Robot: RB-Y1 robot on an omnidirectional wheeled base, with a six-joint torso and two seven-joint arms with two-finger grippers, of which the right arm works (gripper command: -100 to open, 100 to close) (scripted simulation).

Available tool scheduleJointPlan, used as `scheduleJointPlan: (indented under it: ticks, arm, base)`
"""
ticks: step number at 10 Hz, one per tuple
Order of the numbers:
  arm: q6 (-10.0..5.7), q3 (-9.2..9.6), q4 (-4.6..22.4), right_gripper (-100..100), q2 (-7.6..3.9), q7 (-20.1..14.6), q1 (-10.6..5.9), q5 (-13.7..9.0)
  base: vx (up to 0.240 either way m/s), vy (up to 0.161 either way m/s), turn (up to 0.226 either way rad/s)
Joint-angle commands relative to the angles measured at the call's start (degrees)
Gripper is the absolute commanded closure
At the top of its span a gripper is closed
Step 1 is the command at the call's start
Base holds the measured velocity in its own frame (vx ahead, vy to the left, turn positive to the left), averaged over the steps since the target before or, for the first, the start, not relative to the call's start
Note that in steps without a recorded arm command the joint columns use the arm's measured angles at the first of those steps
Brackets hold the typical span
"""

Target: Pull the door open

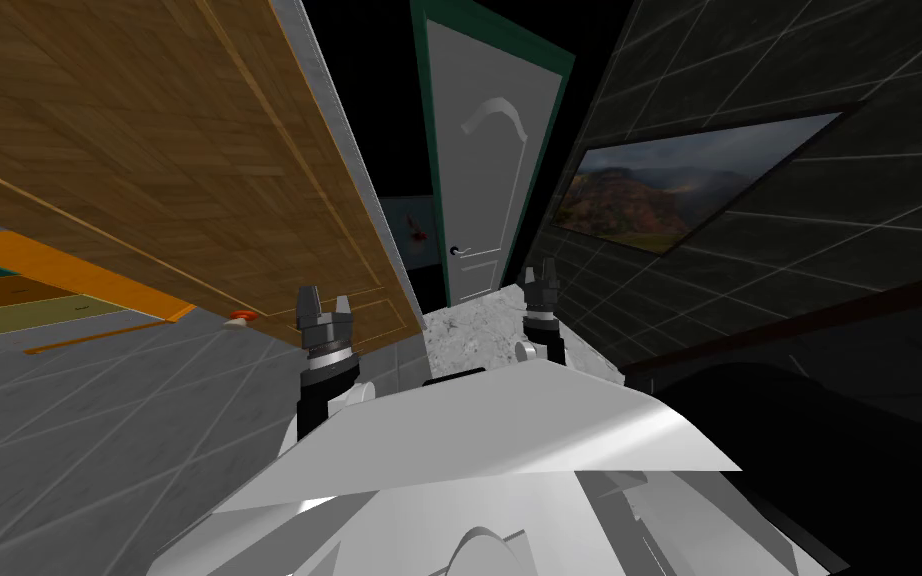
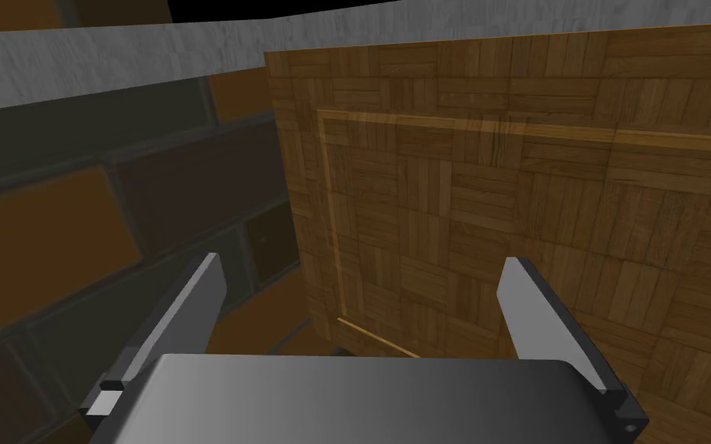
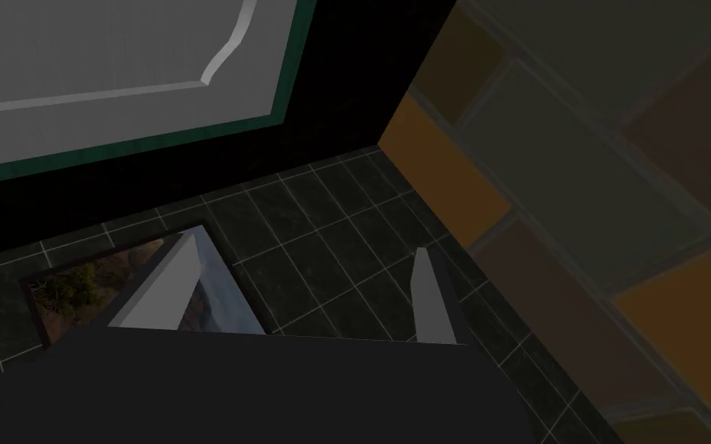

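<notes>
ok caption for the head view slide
left end effector and right end effector open, well short of the grey door and its handle

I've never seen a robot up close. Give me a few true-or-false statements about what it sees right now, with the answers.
1. The door has a green frame. True.
2. One set of jaws grips the handle. False: the left jaws and the right jaws are both empty and short of the door.
3. Both sets of jaws are open. True.
4. The picture hangs on the robot's left. False: it hangs on the dark tiled wall on its right.
5. The left jaws face a wooden panel. True.
</notes>
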Motion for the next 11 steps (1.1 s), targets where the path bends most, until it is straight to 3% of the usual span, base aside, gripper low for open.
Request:
scheduleJointPlan:
  ticks: [1,6,11]
  arm:
    - [-0.09,0.03,1.6,-100,-0.67,-0.26,-0.6,-0.07]
    - [-0.35,0.11,6.47,-100,-2.48,-1.04,-2.41,-0.28]
    - [-0.74,0.23,13.71,-100,-4.89,-2.23,-5.13,-0.6]
  base:
    - [-0.022,-0.023,0.063]
    - [0.14,-0.003,0.039]
    - [0.109,-0.012,0.058]
